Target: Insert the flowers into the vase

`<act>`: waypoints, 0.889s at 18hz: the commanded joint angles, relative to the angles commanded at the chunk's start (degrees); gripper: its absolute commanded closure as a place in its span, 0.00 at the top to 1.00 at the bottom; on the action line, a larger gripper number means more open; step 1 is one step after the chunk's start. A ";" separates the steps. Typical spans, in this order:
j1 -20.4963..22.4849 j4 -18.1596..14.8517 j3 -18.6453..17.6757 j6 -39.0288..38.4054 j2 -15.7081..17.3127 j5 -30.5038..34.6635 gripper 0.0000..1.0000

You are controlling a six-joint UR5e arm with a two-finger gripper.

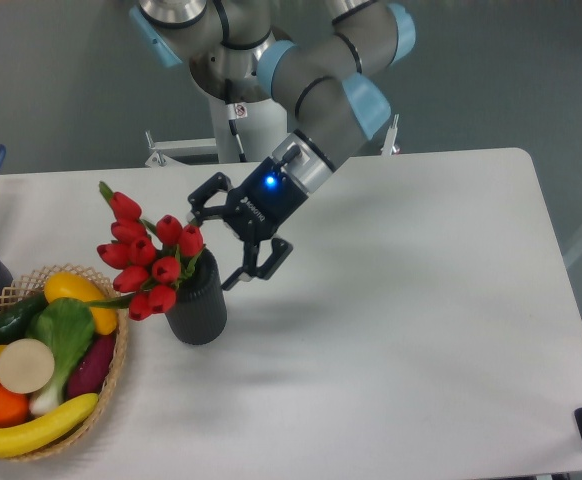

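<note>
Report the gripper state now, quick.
Gripper: open, holding nothing; the flowers stand in the vase.

Flowers [147, 255] in vase [198, 306], fingers [252, 269] apart

Red tulip flowers [149, 262] are seated in the dark ribbed vase [198, 305], tilted left; vase is stood upright just right of the vegetable basket.
</note>
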 joint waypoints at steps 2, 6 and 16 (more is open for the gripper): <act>2.29 0.00 0.44 0.18 2.46 4.38 1.00; 4.05 -0.09 3.15 0.09 5.37 13.27 1.00; 5.55 -9.83 11.15 5.25 9.50 32.24 1.00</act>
